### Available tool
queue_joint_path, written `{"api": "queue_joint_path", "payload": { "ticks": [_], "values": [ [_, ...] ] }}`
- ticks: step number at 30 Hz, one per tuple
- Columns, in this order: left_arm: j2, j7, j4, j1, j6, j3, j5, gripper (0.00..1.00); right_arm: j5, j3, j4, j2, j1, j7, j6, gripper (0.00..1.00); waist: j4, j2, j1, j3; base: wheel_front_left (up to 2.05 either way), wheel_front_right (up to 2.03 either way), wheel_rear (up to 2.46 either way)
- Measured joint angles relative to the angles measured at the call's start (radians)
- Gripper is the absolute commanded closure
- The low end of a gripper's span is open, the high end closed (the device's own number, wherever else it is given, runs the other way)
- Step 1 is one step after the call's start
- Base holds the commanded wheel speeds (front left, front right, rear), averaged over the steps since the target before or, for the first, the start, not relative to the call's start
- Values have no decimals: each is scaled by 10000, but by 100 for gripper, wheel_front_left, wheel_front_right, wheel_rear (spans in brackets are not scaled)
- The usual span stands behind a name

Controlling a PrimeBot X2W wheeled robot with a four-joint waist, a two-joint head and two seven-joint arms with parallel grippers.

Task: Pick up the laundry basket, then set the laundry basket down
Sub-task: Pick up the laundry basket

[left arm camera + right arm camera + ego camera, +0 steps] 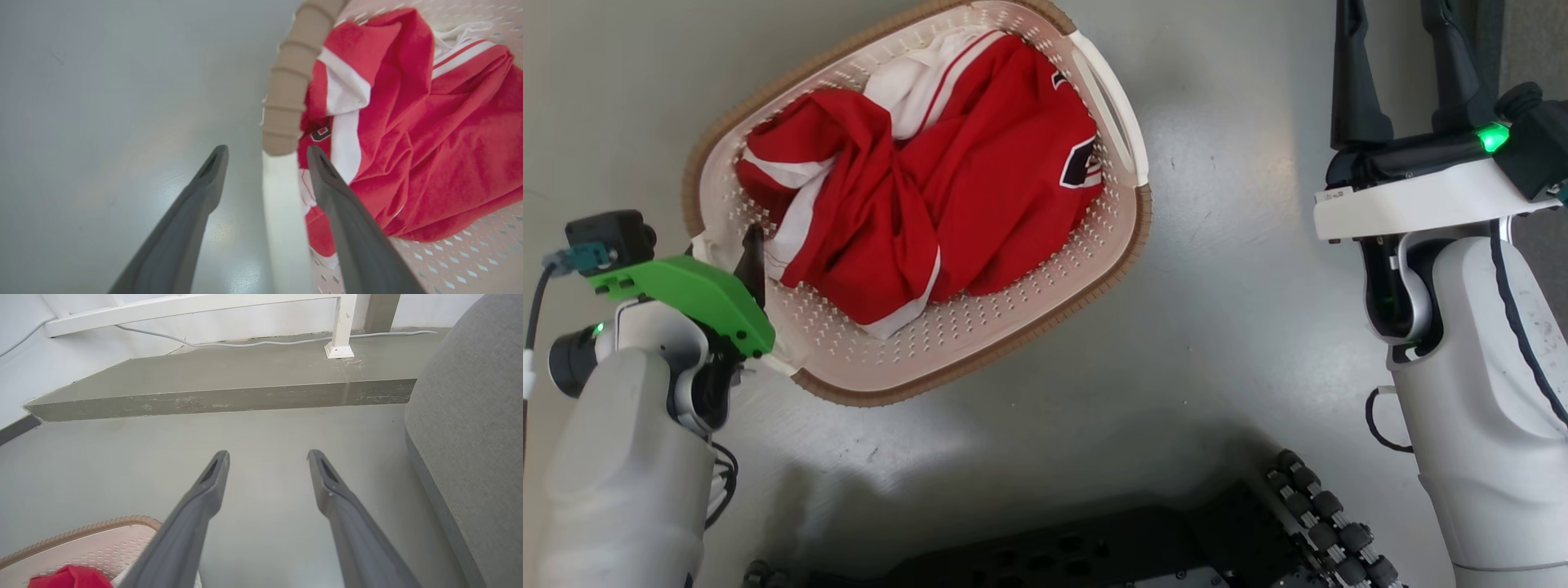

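The laundry basket (1013, 314), stiff, light plastic by appearance, is set on the floor (1241, 286) toward 11 o'clock. Its white handle (282, 212) at 8 o'clock is straddled, unclamped, by the spread left gripper (266, 150); this is judged the soundest hold. The right gripper (267, 453) is held agape, well apart.

A glossy grey floor (265, 428) meets a low raised step (229, 375) below a white wall (41, 375), with a white post (342, 322) and a pale cable (245, 344) on the step and grey upholstered furniture (470, 416) nearby.
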Motion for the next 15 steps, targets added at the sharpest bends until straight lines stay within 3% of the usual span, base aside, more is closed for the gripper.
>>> {"api": "queue_joint_path", "payload": {
  "ticks": [1,3,15],
  "values": [
    [-6,-6,86,-94,-33,0,-2,18,0,-19,12,6,-3,2,19,0,-19,0,0,32,0,0,0],
    [-19,-29,194,-238,-46,4,-2,100,-10,-44,29,13,-15,0,59,0,-40,0,0,77,0,0,0],
    [-113,-378,821,-750,-309,17,-75,100,-86,-119,173,102,-129,0,111,0,-5,0,-1,98,0,0,0]
  ]
}}
